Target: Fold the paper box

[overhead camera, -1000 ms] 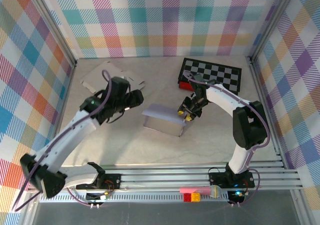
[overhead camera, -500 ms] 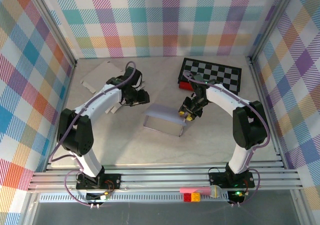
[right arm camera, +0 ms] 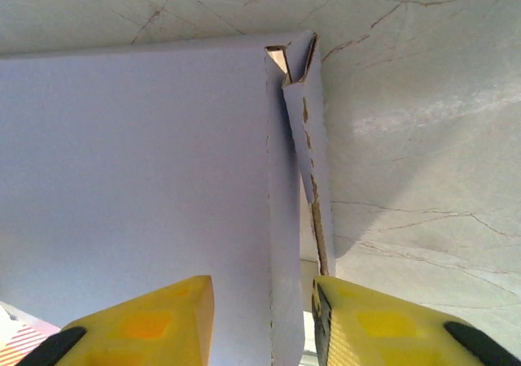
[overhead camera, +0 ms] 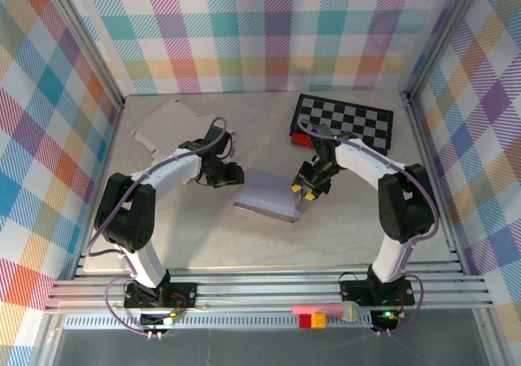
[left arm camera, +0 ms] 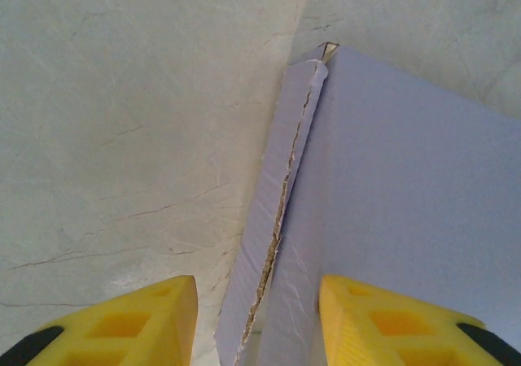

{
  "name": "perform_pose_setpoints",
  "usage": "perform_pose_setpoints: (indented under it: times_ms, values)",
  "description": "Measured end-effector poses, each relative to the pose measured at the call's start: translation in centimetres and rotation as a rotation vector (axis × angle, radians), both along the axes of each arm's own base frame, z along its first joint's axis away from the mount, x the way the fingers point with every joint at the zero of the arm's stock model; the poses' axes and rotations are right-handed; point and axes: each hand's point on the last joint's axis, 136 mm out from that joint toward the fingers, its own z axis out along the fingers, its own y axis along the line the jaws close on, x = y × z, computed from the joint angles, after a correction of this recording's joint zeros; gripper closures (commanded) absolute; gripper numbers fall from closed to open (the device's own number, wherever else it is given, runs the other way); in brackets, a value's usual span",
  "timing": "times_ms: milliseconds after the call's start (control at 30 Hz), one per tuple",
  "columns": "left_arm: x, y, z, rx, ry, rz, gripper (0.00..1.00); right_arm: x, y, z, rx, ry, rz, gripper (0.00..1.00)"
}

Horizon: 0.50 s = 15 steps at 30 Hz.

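Observation:
The paper box (overhead camera: pixel 264 192) is a lavender cardboard shell lying low in the middle of the table. My left gripper (overhead camera: pixel 234 173) is at its left edge. In the left wrist view the left gripper (left arm camera: pixel 256 291) is open and straddles the box (left arm camera: pixel 407 179) along its torn side flap, with a gap between the left finger and the flap. My right gripper (overhead camera: pixel 303 189) is at the box's right edge. In the right wrist view the right gripper (right arm camera: pixel 262 291) is open astride the box (right arm camera: pixel 138 163). Its right finger (right arm camera: pixel 383 325) is beside the loose flap.
A black-and-white checkerboard (overhead camera: pixel 348 120) lies at the back right with a red object (overhead camera: pixel 302 139) at its near left corner. A flat brown cardboard sheet (overhead camera: pixel 163 120) lies at the back left. Frame posts and checked walls close in the table.
My left arm has swung in and brought its gripper to the box's left edge, with the jaws narrower than before. The box has sunk flatter. The right gripper has stayed at the right edge.

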Motion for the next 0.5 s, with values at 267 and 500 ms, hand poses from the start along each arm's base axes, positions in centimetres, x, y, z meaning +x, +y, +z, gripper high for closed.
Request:
perform_pose_setpoints:
  times_ms: [267, 500]
  values:
    - [-0.7, -0.4, -1.0, 0.005, 0.005, -0.017, 0.55, -0.7, -0.6, -0.9, -0.022, -0.013, 0.063, 0.43]
    - [-1.0, -0.6, -1.5, 0.002, -0.001, -0.025, 0.56, -2.3, -0.9, -2.4, -0.01, 0.028, 0.087, 0.46]
